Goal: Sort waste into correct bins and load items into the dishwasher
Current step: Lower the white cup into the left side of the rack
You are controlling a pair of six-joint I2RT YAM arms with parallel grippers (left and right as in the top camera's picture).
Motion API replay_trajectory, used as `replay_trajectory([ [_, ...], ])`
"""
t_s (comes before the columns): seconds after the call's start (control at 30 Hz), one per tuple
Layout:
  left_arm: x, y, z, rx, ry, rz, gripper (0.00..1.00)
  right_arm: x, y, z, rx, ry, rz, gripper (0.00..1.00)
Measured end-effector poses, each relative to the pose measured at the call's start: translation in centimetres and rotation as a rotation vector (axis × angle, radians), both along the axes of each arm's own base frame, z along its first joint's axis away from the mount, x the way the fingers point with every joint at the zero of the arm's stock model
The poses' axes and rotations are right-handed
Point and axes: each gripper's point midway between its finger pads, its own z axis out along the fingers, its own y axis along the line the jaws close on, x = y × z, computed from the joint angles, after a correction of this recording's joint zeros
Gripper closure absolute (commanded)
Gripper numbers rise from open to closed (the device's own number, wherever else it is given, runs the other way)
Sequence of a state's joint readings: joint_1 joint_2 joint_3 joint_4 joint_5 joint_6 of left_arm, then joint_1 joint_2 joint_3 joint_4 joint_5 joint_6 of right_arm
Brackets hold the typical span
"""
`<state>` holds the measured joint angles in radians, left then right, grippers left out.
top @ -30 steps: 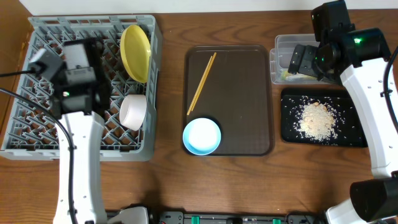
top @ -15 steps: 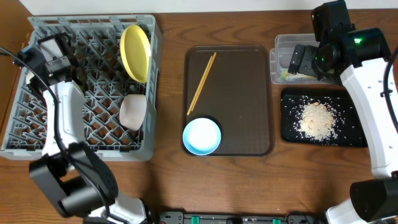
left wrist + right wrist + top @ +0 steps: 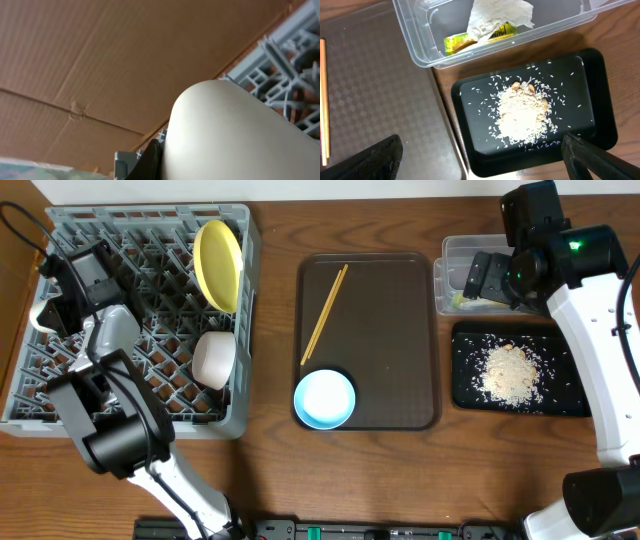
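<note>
1. At the left edge of the dish rack (image 3: 215,408), the left gripper (image 3: 47,305) is clenching the cream cup (image 3: 235,135).
2. Above the clear tub (image 3: 420,47) and the black tray (image 3: 590,75), the right gripper (image 3: 480,150) is hanging wide open.
3. The green wrapper (image 3: 457,42) is lying in the tub, and its print is too blurred to read.

Chopsticks (image 3: 325,313), bowl (image 3: 324,399) on serving tray (image 3: 400,340)

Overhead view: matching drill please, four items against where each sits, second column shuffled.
1 round yellow plate
2 light blue bowl
3 whitish rice scraps
4 green printed snack wrapper

A shallow black rectangular tray
B grey plastic dish rack
C clear plastic rectangular tub
D dark brown serving tray

Pairs: 1-B, 2-D, 3-A, 4-C
</note>
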<state>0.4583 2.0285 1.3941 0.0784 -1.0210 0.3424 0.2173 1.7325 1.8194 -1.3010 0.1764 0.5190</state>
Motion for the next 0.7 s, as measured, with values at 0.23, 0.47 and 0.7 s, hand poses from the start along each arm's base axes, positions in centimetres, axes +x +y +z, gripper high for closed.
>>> replay_trajectory([
  [0.23, 0.3, 0.7, -1.5, 0.052, 0.097, 0.022, 0.92, 0.0, 0.0, 0.0, 0.0, 0.0, 0.0, 0.01],
  [0.47, 0.0, 0.8, -1.2, 0.062, 0.147, 0.03, 0.73, 0.0, 0.0, 0.0, 0.0, 0.0, 0.0, 0.01],
  [0.7, 0.0, 0.7, -1.1, 0.061, 0.204, 0.019, 0.65, 0.0, 0.0, 0.0, 0.0, 0.0, 0.0, 0.01],
])
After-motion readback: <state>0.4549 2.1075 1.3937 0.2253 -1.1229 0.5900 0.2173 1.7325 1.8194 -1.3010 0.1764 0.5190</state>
